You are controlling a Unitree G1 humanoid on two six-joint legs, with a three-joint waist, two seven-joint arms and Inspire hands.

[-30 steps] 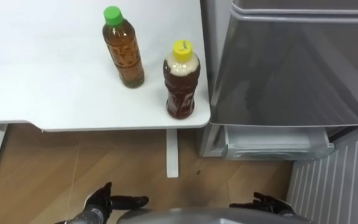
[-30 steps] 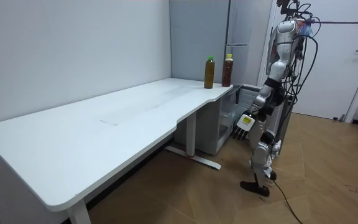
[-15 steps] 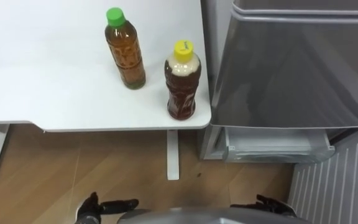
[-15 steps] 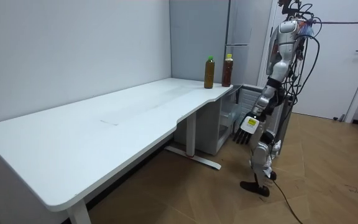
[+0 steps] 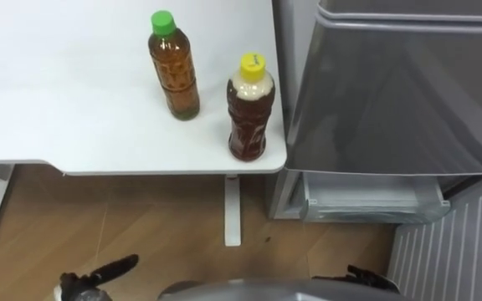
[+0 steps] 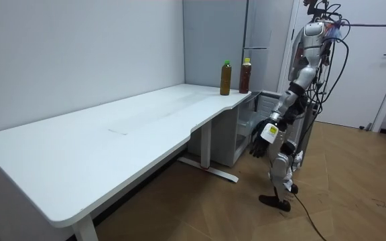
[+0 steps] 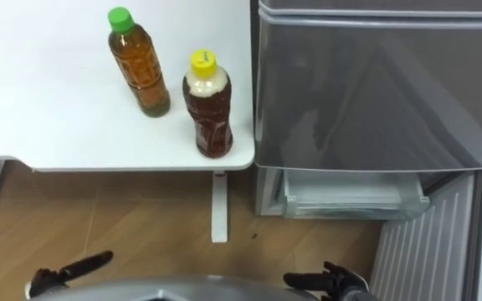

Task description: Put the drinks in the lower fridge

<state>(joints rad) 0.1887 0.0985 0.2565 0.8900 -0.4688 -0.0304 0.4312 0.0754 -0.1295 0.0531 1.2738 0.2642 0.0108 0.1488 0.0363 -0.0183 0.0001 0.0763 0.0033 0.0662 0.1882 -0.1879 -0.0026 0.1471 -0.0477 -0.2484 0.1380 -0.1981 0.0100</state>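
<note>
Near the top centre of the left eye view, your two drinks are standing upright on the white table [image 5: 57, 100]. One is a green-capped bottle of tea [image 5: 174, 67]. The other, a yellow-capped bottle [image 5: 251, 109] of dark brown drink, is sitting to its lower right, close to the table's rounded corner. They are standing near each other without touching, and neither hand is touching them.

Just right of the table edge, the grey fridge door [image 5: 392, 92] is sitting shut across the upper right of the frame. Below it, the lower fridge compartment [image 5: 366, 196] is standing open with its pale drawer front showing. A ribbed white panel [image 5: 450, 242] is showing in the lower right corner.

Along the bottom edge, over the wooden floor [image 5: 166, 226], both of your robot's hands are hanging low and holding nothing. The left hand [image 5: 90, 280] is showing at the lower left with its fingers stretched out and apart. The right hand [image 5: 366, 278] is showing at the lower right with its fingers loosely spread.

From the room view, your robot is standing upright at the far end of the table, beside the fridge.
</note>
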